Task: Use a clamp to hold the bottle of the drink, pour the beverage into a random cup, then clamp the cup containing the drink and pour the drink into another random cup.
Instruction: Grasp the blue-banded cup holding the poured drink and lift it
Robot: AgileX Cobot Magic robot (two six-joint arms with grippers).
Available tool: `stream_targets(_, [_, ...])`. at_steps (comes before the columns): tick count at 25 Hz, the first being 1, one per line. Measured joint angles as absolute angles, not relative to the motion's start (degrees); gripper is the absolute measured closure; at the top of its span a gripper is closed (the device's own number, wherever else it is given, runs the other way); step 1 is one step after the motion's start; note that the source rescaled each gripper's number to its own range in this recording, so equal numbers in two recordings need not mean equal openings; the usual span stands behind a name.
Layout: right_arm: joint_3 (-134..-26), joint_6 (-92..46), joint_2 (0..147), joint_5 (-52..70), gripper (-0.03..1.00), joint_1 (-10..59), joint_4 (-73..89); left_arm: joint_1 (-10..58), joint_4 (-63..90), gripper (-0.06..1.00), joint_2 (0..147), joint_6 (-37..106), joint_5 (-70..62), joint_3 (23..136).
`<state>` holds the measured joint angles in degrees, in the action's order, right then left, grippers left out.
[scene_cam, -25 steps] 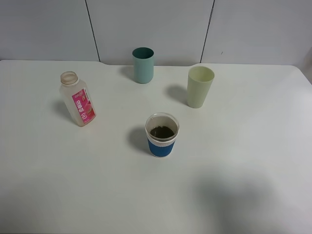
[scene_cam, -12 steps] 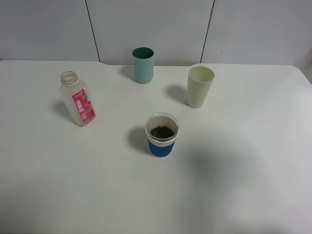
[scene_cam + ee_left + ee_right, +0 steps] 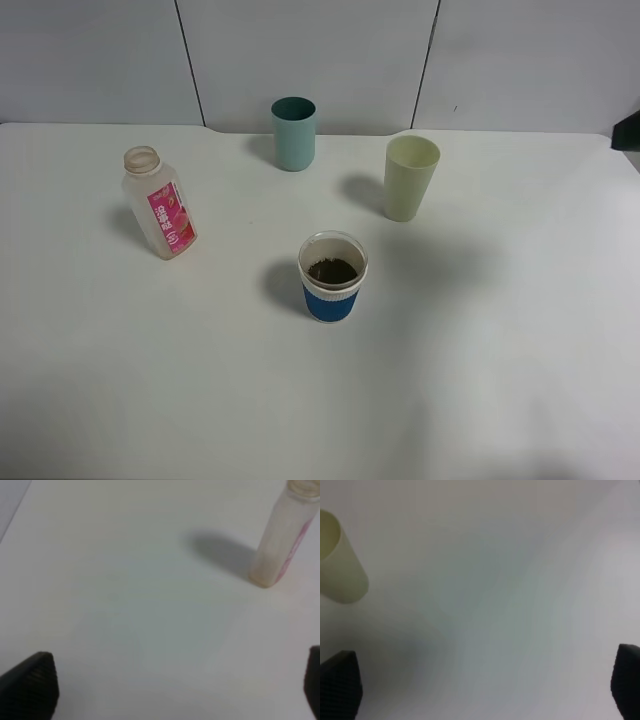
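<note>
Step in hand, as we judge it: first pour done, second not yet begun. The bottle [image 3: 158, 203] stands uncapped and looks empty toward the left edge of the tabletop [image 3: 520, 330]. The beverage [image 3: 332, 271] sits dark in the blue-sleeved cup [image 3: 332, 278], about mid-tabletop.

Blue-sleeved cup upright, long axis vertical, mouth up. Pale green cup [image 3: 410, 178] likewise upright and mouth up, toward the rear edge and right of the middle, well apart from it. Teal cup [image 3: 294, 133] close to the rear edge; by our reading not needed.

Left gripper [image 3: 172, 687]: fingers spread wide, nothing between them, bare tabletop below, bottle in its view but well apart. Right gripper [image 3: 484, 680]: the same, wide apart and empty, pale green cup at the side of its view.

Next move, we reckon: one gripper drops level with the sleeve, fingers either side of the blue-sleeved cup, closes on the ribbed band, lifts without tipping, and carries it to the pale green cup's rim. The right gripper looks the nearer.
</note>
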<state>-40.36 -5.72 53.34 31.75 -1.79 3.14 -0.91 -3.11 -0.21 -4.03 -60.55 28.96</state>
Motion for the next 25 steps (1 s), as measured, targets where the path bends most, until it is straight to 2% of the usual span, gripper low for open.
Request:
stream_targets(6, [-40.4, -7.4, 64.2, 23.4, -0.03, 6.4, 1.3, -0.9, -3.1, -0.06, -0.2, -4.0, -60.6, 29.0])
stream_targets(10, [-40.4, -2.5, 68.7, 18.6, -0.03, 12.5, -6.8, -0.9, -3.1, -0.06, -0.2, -4.0, -60.5, 29.0])
stream_targets(13, [-40.4, 6.1, 70.4, 15.0, -0.03, 16.3, -15.7, -0.9, -3.1, -0.06, -0.2, -4.0, -60.5, 29.0])
stream_targets(19, [-40.4, 32.0, 70.8, 8.1, -0.03, 22.9, -38.0, -0.9, -3.1, -0.06, -0.2, -4.0, -60.5, 29.0])
stream_targets(25, [-40.4, 53.1, 70.8, 0.7, -0.03, 27.4, -55.0, -0.9, -3.1, -0.06, -0.2, -4.0, -60.5, 29.0])
